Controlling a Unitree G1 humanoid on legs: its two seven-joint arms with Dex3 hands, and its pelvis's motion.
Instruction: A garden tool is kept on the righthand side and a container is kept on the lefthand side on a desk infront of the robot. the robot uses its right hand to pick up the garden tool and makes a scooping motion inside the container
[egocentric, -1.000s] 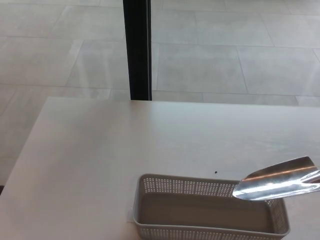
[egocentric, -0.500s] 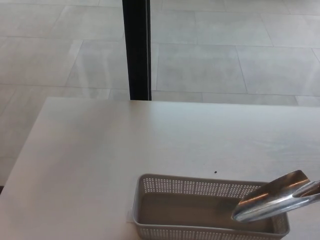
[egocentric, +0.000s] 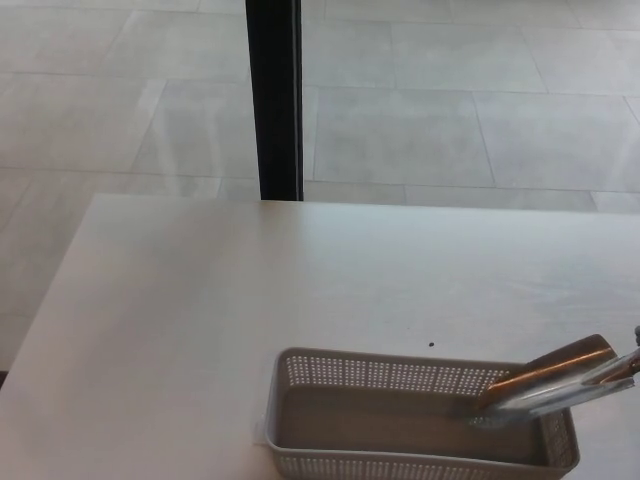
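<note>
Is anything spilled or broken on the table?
Nothing stands out. The shiny metal trowel blade dips into the right end of the perforated grey plastic basket, which sits flat and looks empty. The pale table shows only a tiny dark speck.

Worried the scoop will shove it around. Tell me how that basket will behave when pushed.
The basket looks like thin perforated plastic and holds nothing but the trowel tip, so it is probably light and may slide on the smooth desk. Being low and wide, it seems unlikely to tip.
</note>
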